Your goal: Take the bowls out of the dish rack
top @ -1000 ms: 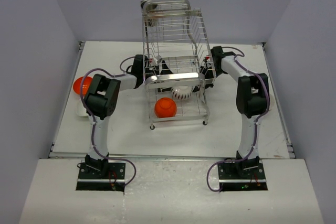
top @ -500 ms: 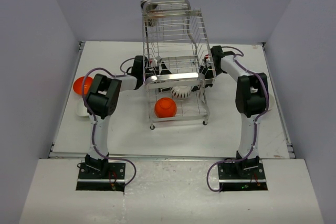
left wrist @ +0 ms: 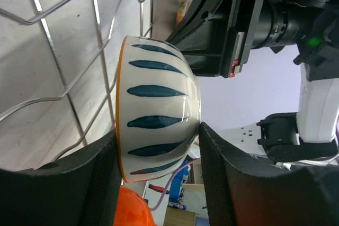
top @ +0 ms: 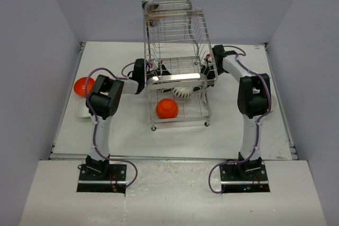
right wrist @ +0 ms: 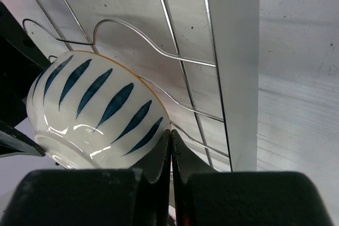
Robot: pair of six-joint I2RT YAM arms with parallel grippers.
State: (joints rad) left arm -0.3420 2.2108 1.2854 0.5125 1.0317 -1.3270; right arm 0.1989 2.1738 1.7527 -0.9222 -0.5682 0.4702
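Black left gripper jaws wide, straddling striped bowl: one pad at orange rim, other at foot, both look touching. Right gripper fingers pressed together, holding nothing, tips just beside same bowl's side. Striped bowl stands on edge in dish rack lower tier, orange bowl beside it. Outside rack, far left on table: second orange bowl, white bowl near it.

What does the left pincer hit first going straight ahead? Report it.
The striped bowl, already between the left pincer's fingers. Beyond it sits the right pincer, though depth there is unclear.
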